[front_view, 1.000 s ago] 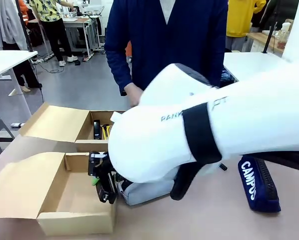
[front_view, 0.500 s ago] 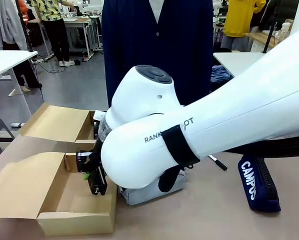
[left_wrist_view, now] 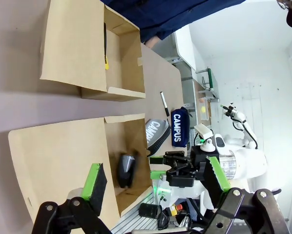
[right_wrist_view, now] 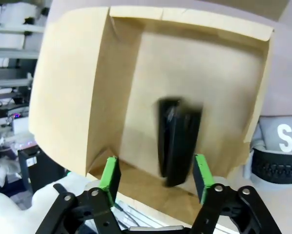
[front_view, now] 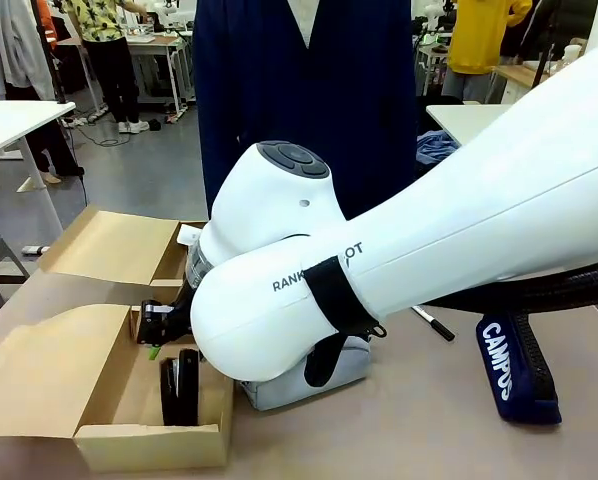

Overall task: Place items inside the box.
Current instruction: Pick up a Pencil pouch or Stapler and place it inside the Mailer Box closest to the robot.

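The box (front_view: 149, 445) stands open at the front left, its wide flap lid laid out to the left. A black stapler (front_view: 179, 388) lies inside it, near the front wall. My right gripper (front_view: 159, 335) hovers just above the stapler, open and holding nothing. In the right wrist view the stapler (right_wrist_view: 177, 141) looks blurred on the box floor (right_wrist_view: 195, 73), beyond my open right gripper (right_wrist_view: 156, 180). A grey pouch (front_view: 299, 388) lies under the right arm. The navy CAMPUS pouch (front_view: 519, 370) and a black marker (front_view: 434, 323) lie to the right. My left gripper (left_wrist_view: 155, 175) is open, high above the box (left_wrist_view: 53, 156).
A second cardboard box (front_view: 119, 250) stands open behind the first, with a yellow-black knife (left_wrist_view: 107, 61) inside. A person in a dark blue top (front_view: 299, 100) stands at the far edge. Bare tabletop (front_view: 399, 440) lies at the front middle.
My right gripper carried the stapler left over the box, opened, and the stapler dropped onto the box floor. The person's hand drew back from the table.
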`<state>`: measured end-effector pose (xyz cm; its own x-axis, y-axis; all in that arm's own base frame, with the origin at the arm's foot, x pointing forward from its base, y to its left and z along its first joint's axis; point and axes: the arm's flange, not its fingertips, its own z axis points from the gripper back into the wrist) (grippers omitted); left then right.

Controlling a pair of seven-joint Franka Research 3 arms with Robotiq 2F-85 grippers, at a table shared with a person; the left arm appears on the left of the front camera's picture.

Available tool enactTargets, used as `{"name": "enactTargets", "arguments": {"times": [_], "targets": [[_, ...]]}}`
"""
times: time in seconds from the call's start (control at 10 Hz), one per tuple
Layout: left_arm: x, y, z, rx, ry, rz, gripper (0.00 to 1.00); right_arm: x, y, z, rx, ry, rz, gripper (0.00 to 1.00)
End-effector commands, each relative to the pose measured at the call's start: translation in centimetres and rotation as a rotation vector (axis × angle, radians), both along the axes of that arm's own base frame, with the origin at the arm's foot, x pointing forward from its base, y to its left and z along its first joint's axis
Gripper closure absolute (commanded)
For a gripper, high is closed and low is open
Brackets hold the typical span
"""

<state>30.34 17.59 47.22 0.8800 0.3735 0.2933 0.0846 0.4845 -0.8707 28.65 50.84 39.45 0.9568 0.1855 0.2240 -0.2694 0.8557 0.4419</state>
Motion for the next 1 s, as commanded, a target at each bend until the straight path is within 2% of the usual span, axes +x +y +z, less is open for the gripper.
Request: {"name": "enactTargets", "arguments": {"times": [0.0, 0.4, 0.5, 0.6, 0.7, 0.9], "targets": [[0.0, 0.0, 0.1, -0.013, -0.027, -0.003, 0.0, -0.2, 0.8, 0.2, 0.013, -0.016, -0.043, 0.0], [0.0, 0.0, 0.1, -0.013, -0.027, -0.003, 0.0, 0.0, -2.8, 1.1, 0.023, -0.013, -0.087, 0.0], [0.0, 0.0, 0.1, -0.013, -0.027, -0.003, 0.0, 0.0, -5.7, 2.1, 0.035, 0.008, -0.02, 0.0], [0.0, 0.0, 0.1, -0.013, -0.027, -0.003, 0.0, -0.1, -9.8, 3.3, 0.071, 0.069, 0.038, 0.0], [0.0, 0.0, 0.1, -0.013, -0.027, -0.003, 0.0, -1.3, -14.1, 4.7, 0.121, 0.104, 0.105, 0.0], [0.0, 0.0, 0.1, -0.013, -0.027, -0.003, 0.0, -4.1, -22.1, 6.7, 0.138, 0.069, 0.073, 0.0]]}}
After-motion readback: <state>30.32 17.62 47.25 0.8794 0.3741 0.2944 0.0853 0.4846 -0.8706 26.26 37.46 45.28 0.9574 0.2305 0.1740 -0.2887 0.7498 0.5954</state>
